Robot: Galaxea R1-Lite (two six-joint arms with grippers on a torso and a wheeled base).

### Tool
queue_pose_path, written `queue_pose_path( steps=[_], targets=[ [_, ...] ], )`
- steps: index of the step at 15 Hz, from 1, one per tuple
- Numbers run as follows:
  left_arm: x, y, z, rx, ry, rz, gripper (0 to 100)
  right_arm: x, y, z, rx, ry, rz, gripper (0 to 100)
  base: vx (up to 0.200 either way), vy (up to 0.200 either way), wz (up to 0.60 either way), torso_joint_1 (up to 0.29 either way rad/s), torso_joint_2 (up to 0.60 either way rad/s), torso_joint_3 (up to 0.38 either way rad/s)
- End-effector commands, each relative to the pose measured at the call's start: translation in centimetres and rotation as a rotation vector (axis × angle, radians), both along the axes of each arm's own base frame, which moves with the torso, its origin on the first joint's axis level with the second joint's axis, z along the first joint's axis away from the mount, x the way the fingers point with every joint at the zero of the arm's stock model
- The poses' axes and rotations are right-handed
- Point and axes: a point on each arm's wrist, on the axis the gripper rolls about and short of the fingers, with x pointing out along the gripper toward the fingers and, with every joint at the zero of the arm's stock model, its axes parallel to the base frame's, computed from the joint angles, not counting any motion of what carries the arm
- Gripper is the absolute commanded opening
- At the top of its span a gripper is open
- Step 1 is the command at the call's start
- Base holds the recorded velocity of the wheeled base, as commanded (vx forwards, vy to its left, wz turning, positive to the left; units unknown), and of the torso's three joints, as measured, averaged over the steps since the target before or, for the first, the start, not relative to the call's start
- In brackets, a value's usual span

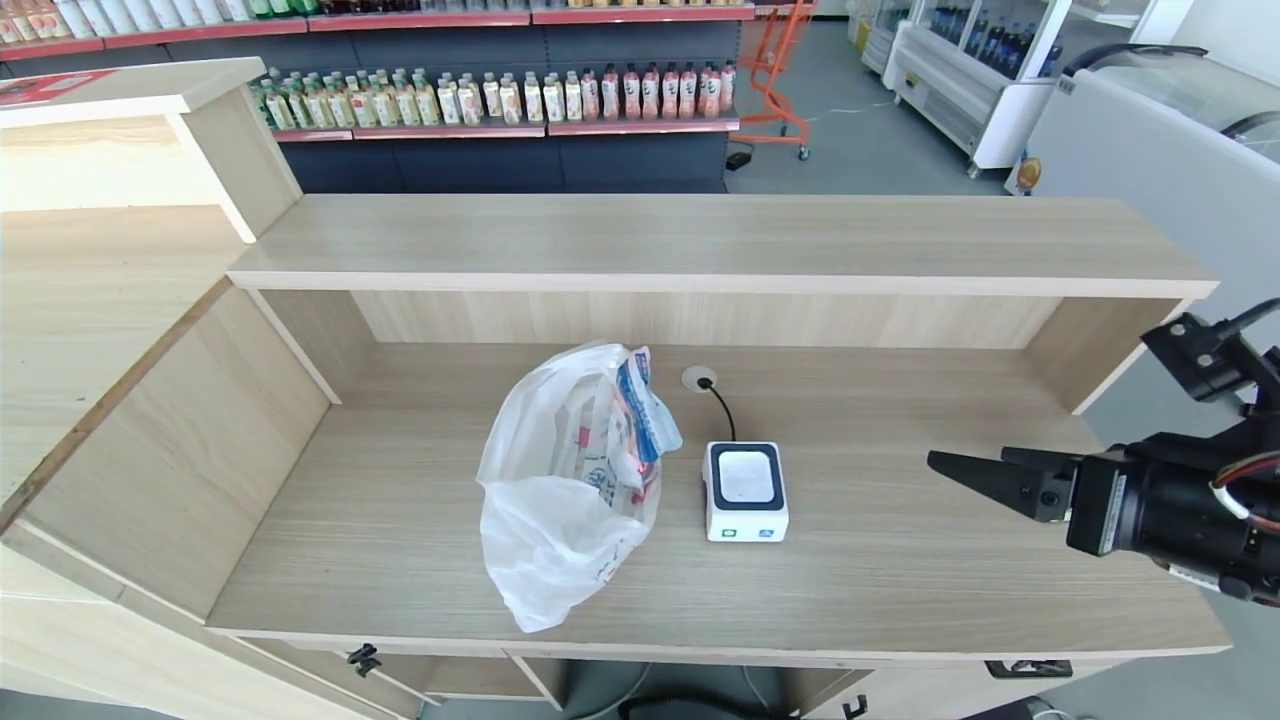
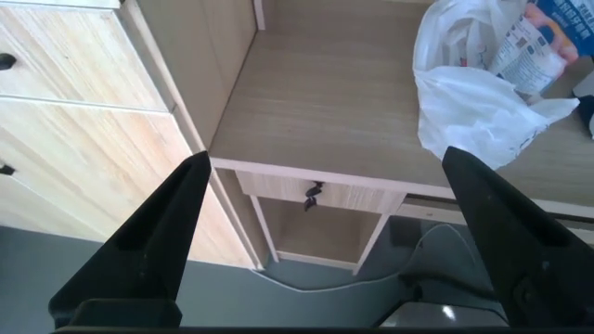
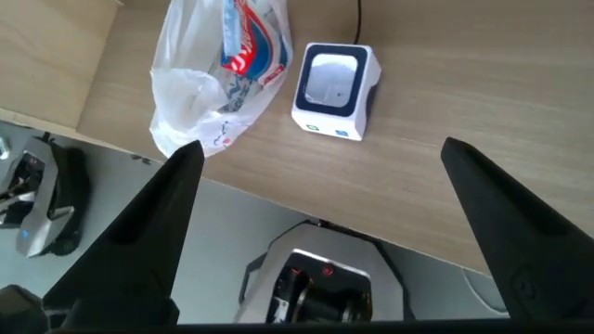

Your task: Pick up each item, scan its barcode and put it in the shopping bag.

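A light wood checkout counter (image 1: 900, 560) with a raised ledge (image 1: 700, 240) along its far side stands in a supermarket. Behind it, rows of bottled drinks (image 1: 500, 98) line red-edged shelves (image 1: 640, 127). An orange metal cart (image 1: 775, 70) and glass-fronted chiller cabinets (image 1: 975, 50) stand on the grey floor (image 1: 860, 140) beyond. A dark key (image 2: 313, 195) hangs from a drawer (image 2: 357, 197) beneath the countertop.

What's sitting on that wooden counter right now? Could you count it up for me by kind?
Shopping bag, white plastic: 1
Barcode scanner, with its cable: 1
Blue-and-white packet, seen inside the bag: 1
Total: 3
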Motion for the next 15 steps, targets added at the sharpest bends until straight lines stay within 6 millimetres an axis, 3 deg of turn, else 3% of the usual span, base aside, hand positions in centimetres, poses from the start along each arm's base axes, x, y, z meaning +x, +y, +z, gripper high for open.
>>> queue_pose_path(
  steps=[1,11,13,15],
  targets=[
    [0.0,0.0,0.0,0.000,0.001,0.000,100,-0.4,-0.4,-0.1,-0.011,0.006,-0.031,100,0.000,-0.200,0.00,-0.002,0.00,0.002],
    [0.0,0.0,0.0,0.000,0.001,0.000,100,-0.6,-1.0,-1.4,-0.151,0.074,-0.119,100,0.000,-0.200,0.00,0.003,0.00,0.001],
    [0.0,0.0,0.0,0.005,0.000,0.000,100,-0.6,-1.1,-1.4,-0.206,0.061,-0.134,100,0.000,0.000,0.00,0.000,0.00,0.000],
    [0.0,0.0,0.0,0.005,0.002,0.000,100,-1.7,-2.0,-1.9,-0.409,0.112,-0.262,100,0.000,0.000,0.00,0.000,0.00,0.000]
  ],
)
